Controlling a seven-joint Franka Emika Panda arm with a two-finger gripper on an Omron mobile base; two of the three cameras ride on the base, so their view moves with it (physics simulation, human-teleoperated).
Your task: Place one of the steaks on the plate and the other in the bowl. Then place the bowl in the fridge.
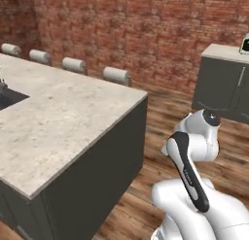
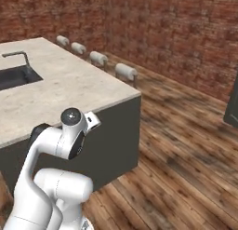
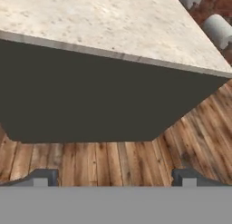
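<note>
Left base view | stools: 4 | island: 1 | sink: 1

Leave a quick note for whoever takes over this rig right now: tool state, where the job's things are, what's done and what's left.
Tool: open, empty, held low, facing the island's dark side panel above the wood floor.
Surroundings: the stone countertop has a sink at its far end and stools along the far side; a dark cabinet stands off to the right.
Job's things: steaks, plate, bowl and fridge are not in these frames.
Done: nothing that can be confirmed here.
Left: find the steaks, put one on the plate and one in the bowl, then put the bowl in the fridge.
</note>
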